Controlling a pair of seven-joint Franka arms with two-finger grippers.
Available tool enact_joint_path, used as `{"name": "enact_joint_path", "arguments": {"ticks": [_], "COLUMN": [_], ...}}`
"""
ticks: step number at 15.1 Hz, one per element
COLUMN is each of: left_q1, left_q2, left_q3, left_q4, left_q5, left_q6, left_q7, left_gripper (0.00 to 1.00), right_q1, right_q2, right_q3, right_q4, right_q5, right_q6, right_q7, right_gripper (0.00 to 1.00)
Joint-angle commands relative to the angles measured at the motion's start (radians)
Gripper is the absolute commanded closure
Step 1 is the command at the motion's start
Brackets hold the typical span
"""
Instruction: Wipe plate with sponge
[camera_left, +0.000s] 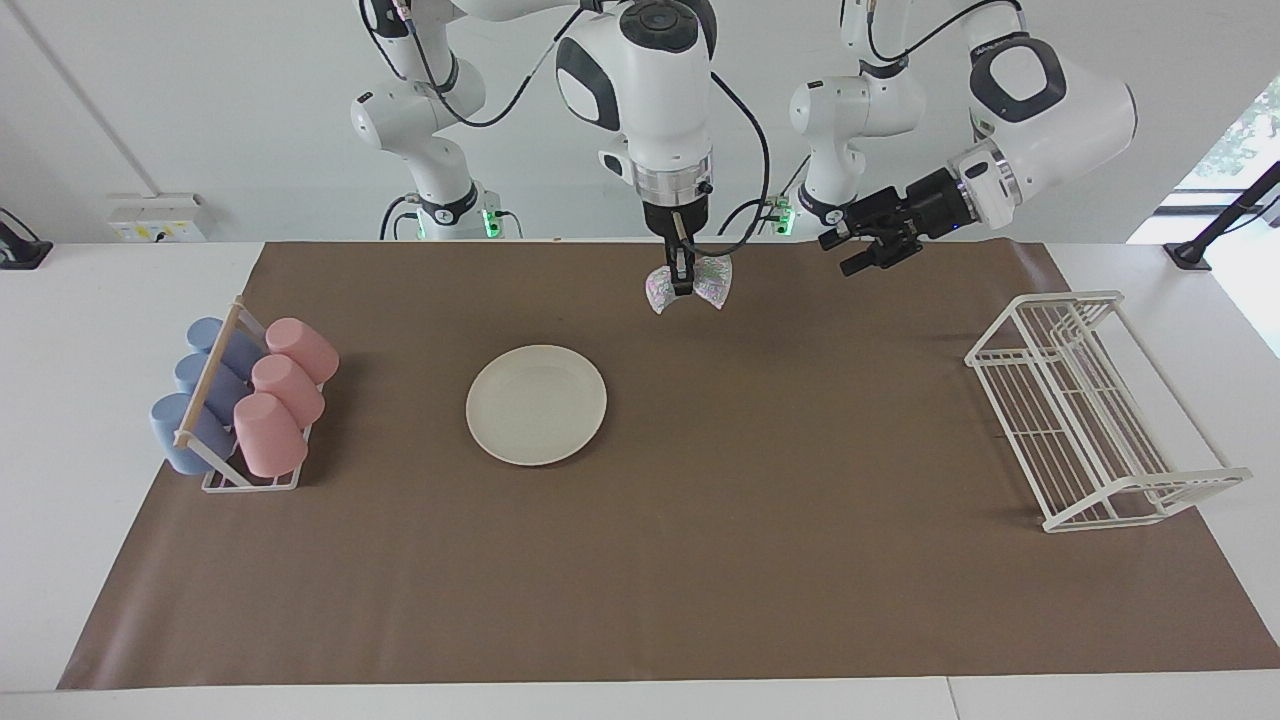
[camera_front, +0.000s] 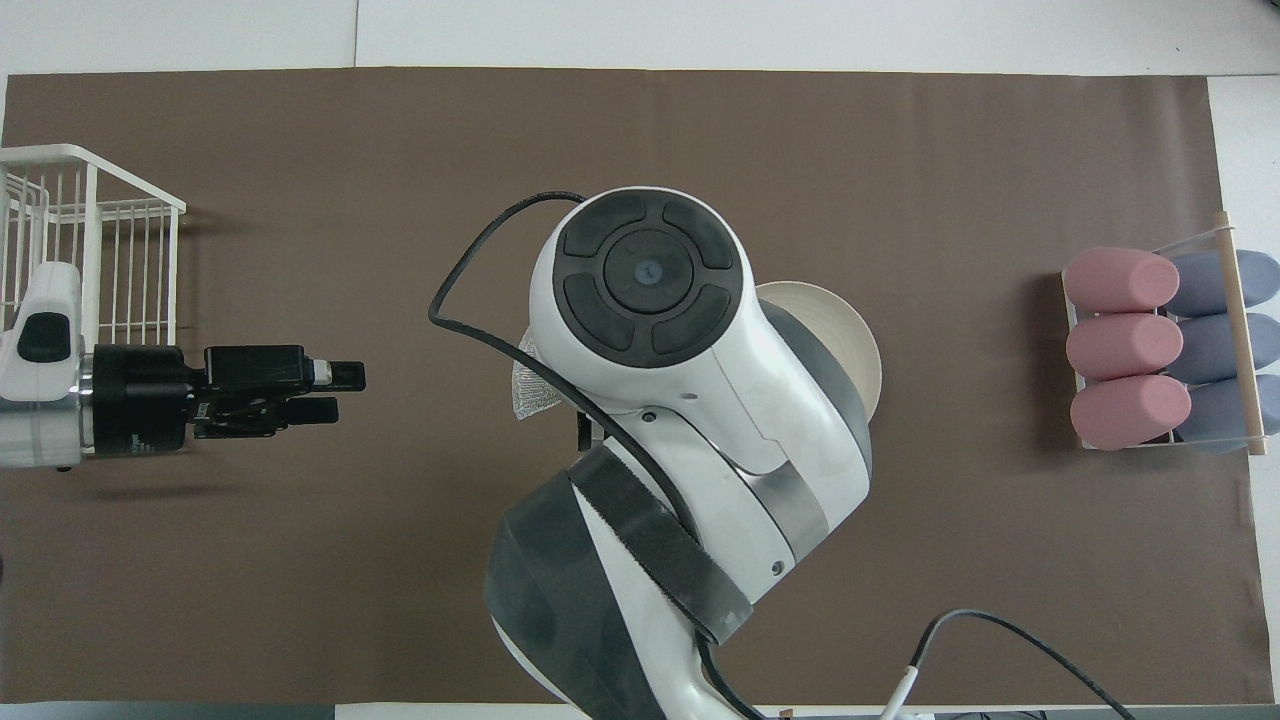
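The round, flat, cream-white plate (camera_left: 536, 404) lies bare on the brown paper mat (camera_left: 700, 560) about midway between the mat's two long edges, toward the right arm's end, with nothing touching it. The small silvery-grey glittery sponge (camera_left: 690, 283) hangs pinched in the pressed-together fingers of the right gripper (camera_left: 682, 287), in the air over the mat's middle and clear of the plate. The left gripper (camera_left: 852, 250), fingers spread and holding nothing, is raised about midway between the mat's long edges, toward the left arm's end, near the white wire dish rack (camera_left: 1090, 410); a wire holder of pink and blue cups (camera_left: 245, 400) stands at the mat's right-arm end.
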Motion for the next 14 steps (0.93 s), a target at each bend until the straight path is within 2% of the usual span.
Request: {"name": "enact_joint_path", "arguments": {"ticks": [1, 3, 6, 8, 12, 14], "left_q1": [-0.051, -0.117, -0.182, -0.228, -0.228, -0.226], "left_q2": [0.075, 0.102, 0.132, 0.142, 0.152, 0.165], "left_q3": [0.008, 0.009, 0.008, 0.009, 0.011, 0.011], "left_q4": [0.005, 0.011, 0.025, 0.036, 0.062, 0.074], "left_q5": [-0.099, -0.223, -0.312, -0.317, -0.306, -0.262], "left_q6": [0.014, 0.016, 0.007, 0.013, -0.017, -0.023], "left_q7": [0.091, 0.090, 0.082, 0.081, 0.073, 0.074], "left_gripper": [0.00, 0.00, 0.00, 0.00, 0.00, 0.09], "right_q1": [0.003, 0.003, 0.003, 0.003, 0.003, 0.002], "right_q2": [0.015, 0.017, 0.015, 0.015, 0.017, 0.017], "right_q3": [0.003, 0.003, 0.003, 0.003, 0.003, 0.003], "right_q4": [0.032, 0.030, 0.029, 0.027, 0.027, 0.026], "right_q5": [-0.022, -0.024, -0.024, -0.024, -0.024, -0.024], "right_q6": [-0.019, -0.016, -0.016, -0.016, -0.014, -0.014], "right_q7": [0.025, 0.025, 0.025, 0.024, 0.024, 0.024], "right_gripper": [1.00, 1.00, 1.00, 1.00, 1.00, 1.00]}}
